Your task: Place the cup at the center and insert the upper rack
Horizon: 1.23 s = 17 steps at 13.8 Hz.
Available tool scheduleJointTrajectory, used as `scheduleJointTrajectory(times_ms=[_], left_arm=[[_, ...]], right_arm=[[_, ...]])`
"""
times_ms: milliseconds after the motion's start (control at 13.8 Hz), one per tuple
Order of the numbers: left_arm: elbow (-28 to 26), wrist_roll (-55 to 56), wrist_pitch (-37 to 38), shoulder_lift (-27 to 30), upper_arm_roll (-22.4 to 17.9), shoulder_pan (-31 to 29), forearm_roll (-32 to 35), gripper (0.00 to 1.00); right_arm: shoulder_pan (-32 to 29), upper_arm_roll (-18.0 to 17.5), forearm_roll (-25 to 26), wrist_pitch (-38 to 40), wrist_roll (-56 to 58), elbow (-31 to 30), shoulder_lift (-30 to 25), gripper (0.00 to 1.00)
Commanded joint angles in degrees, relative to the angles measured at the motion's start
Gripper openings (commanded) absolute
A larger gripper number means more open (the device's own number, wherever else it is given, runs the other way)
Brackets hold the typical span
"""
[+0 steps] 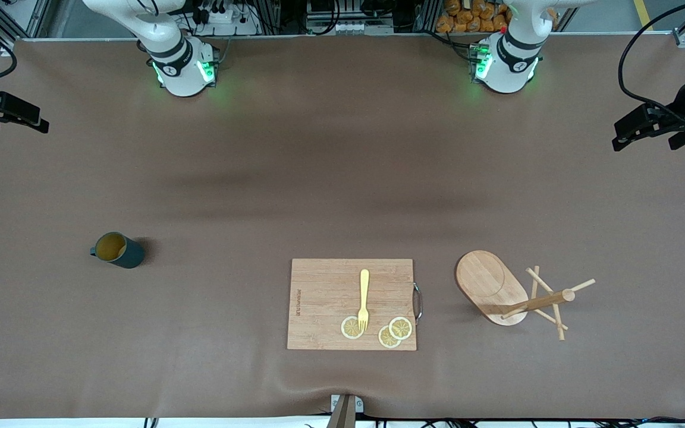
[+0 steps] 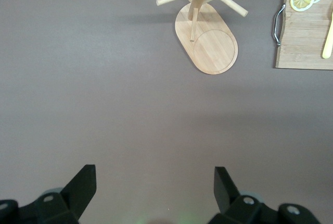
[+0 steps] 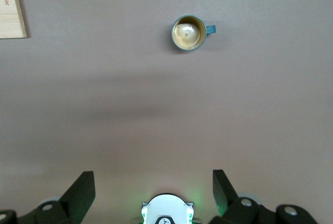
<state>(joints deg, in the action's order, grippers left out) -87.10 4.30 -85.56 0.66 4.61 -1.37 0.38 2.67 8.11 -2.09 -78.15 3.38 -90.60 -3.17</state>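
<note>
Cup [image 1: 118,250]: I see a ribbed teal mug, upright on bare bench [image 1: 342,166] toward the right arm's end
Rack [image 1: 512,294]: oval-based wooden mug tree, beside the cutting board [image 1: 351,304]
Left gripper [image 2: 155,185]; right gripper [image 3: 154,185]: jaws released, raised at bench ends

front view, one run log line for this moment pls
phase: start, nothing moved | cup: upright, right arm's end | mug tree: standing, left arm's end | left gripper: open, empty | right gripper: open, empty
</note>
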Motion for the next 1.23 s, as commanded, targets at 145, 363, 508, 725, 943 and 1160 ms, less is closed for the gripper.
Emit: scheduleJointTrajectory(times_ms=[145,363,508,725,943,1160], left_arm=[[0.96,0.71,0.39,-0.49,0.75,0.14,0.76,1.00],[0.96,-0.17,0.39,-1.62,0.75,0.14,0.67,1.00],[0.96,-0.26,0.31,-2.42,0.75,0.22,0.41,1.00],[0.88,-0.26,0.13,-3.30,0.75,0.14,0.41,1.00],[0.88,-0.17,0.13,-4.00,0.75,0.31,0.50,1.00],[0.96,-0.08,0.04,-4.00,0.75,0.14,0.50,1.00]], right_arm=[[0.23,0.15,1.38,0.63,-0.92,-0.54,-1.22,1.00],[0.23,0.06,2.00,0.72,-1.62,-0.19,-1.22,1.00],[0.31,0.06,1.57,0.46,-1.97,0.25,-1.66,1.00],[0.40,-0.12,1.47,-2.08,-1.97,-0.10,-0.79,1.00],[0.31,-0.12,1.30,-9.80,-1.54,-1.16,6.04,1.00],[0.66,-0.12,1.12,-21.39,-1.09,-1.86,15.27,1.00]])
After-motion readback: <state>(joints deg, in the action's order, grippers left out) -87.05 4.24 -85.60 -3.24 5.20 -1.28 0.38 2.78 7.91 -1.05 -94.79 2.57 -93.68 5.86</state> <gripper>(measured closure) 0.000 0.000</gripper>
